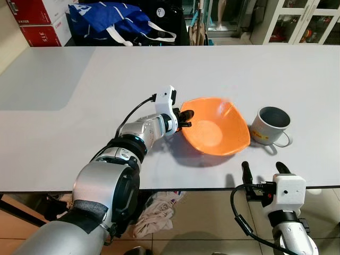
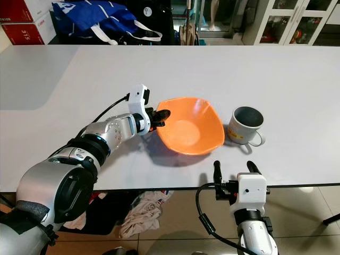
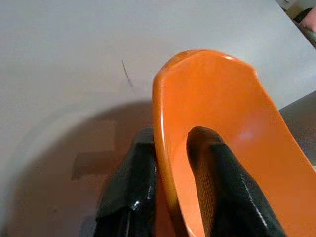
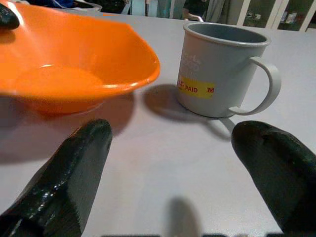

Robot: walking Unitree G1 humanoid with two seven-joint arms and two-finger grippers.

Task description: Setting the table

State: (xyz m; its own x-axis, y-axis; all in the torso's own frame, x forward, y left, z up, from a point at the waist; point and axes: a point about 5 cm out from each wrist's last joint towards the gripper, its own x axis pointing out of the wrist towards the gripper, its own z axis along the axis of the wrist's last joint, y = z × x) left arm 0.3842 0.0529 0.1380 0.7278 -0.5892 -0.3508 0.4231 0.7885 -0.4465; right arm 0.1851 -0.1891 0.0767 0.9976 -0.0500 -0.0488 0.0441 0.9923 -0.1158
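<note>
Left silver arm extended forward over table; left gripper (image 1: 186,119) still open, one black finger each side of orange bowl's near-left rim. Right gripper (image 1: 261,171) low at near table edge, right side, fingers spread wide, holding nothing.

- I count one orange bowl (image 1: 215,127), centre of the frame.
- One grey mug (image 1: 270,126), right of centre.
- One blue bag (image 1: 109,21), upper left.
- Two red boxes (image 1: 37,18), upper-left corner.
</note>
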